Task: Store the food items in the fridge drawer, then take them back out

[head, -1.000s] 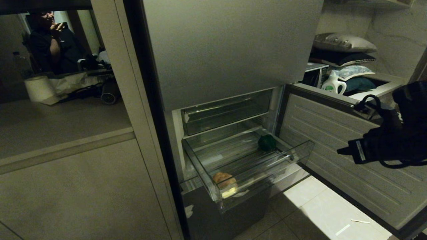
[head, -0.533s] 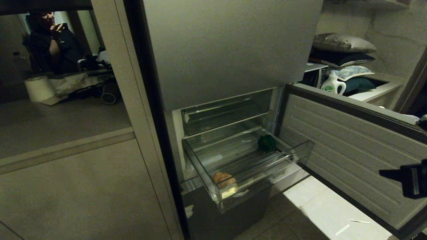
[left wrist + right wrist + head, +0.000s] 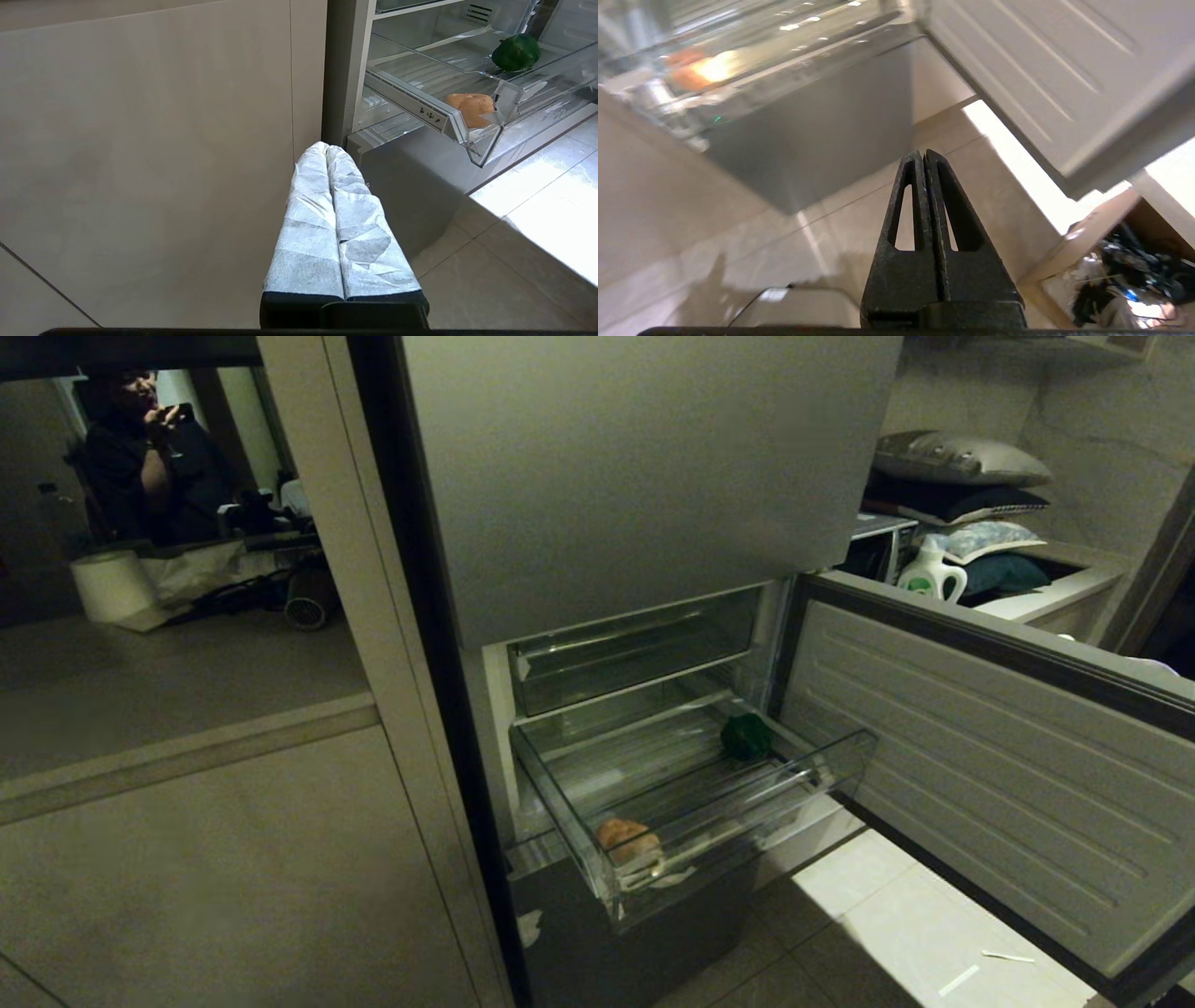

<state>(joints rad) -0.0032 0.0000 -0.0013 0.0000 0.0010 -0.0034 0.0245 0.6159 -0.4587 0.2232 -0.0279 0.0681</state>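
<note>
Head view shows the fridge drawer pulled out and hanging over the floor, with both food items inside: the green piece near the back right corner and the orange-tan piece against the clear front lip at the left. Neither arm appears in this view. In the left wrist view the left hand has its white-wrapped fingers pressed together, empty, low beside the fridge; in the right wrist view the right hand is likewise pressed together and empty, above the tiled floor in front of the drawer.

Likely trouble: the open lower door stands close on the right, so a reaching right arm could knock it. A hand coming in low may catch the transparent lip, which is hard to see, and jolt the drawer. The glossy green piece could slip from a pinch and roll on the ribbed floor.

Around it: a dim room, a pale wall panel on the left, stacked pillows and a detergent bottle behind the door, a person far back.
</note>
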